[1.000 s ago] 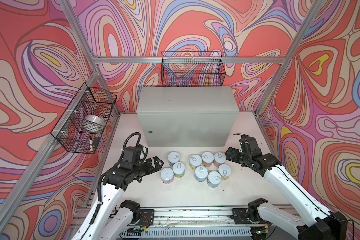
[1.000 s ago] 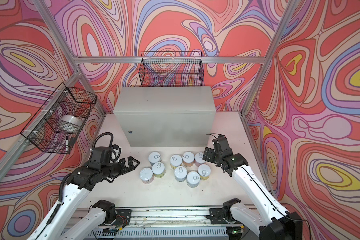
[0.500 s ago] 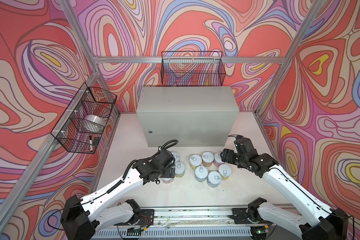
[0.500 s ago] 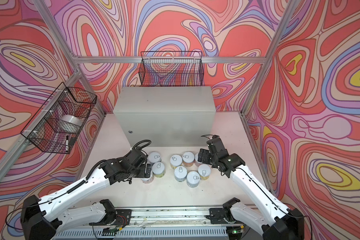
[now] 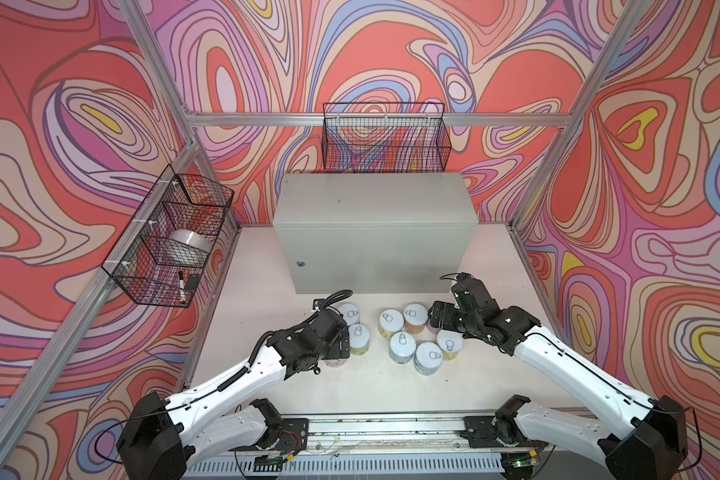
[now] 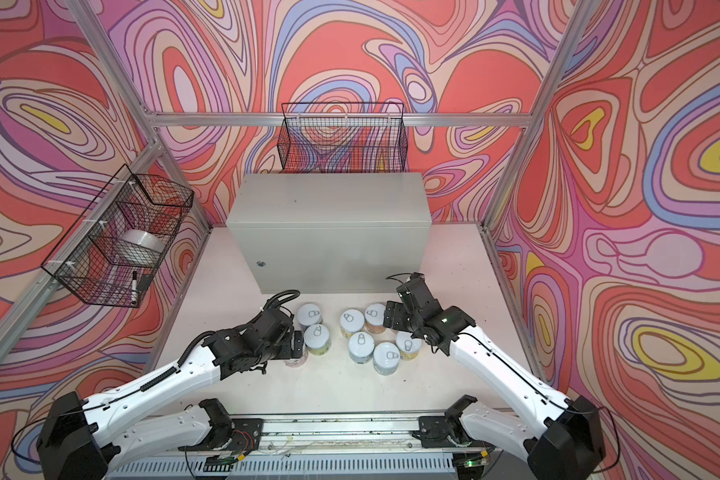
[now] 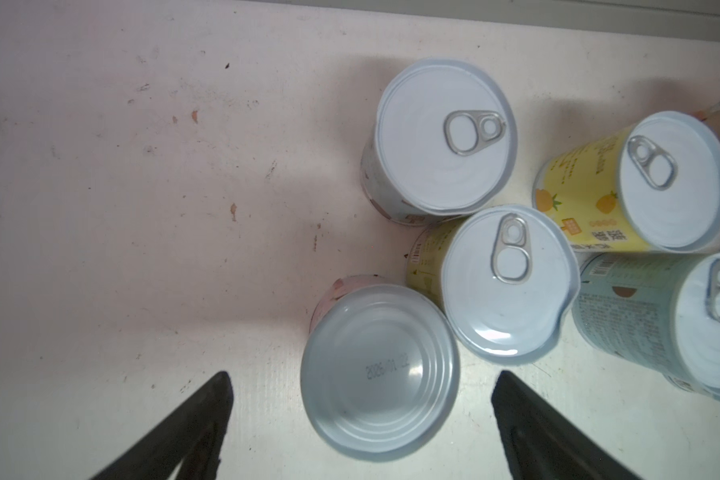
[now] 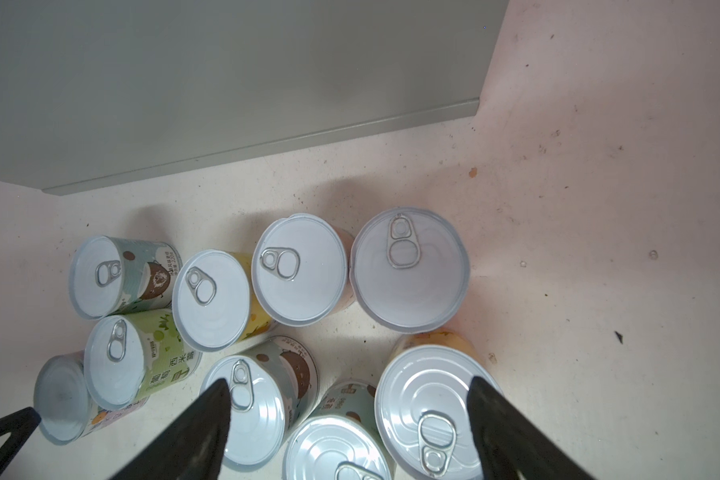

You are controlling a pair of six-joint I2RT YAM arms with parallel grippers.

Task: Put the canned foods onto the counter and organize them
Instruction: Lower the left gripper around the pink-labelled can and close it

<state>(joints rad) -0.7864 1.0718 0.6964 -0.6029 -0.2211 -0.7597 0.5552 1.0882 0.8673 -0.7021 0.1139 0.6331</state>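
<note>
Silvery-lidded pastel cans point(image 5: 403, 343) (one inverted) cluster by the grey counter point(image 5: 375, 216); left tool point(image 7: 362, 374) and right tool point(image 8: 348, 381) both gape.

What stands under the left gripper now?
A pink-labelled can, upside down: its ribbed base with a printed date faces up, between the open fingers of the left gripper. In both top views the gripper covers most of it. Its lid is hidden.
</note>
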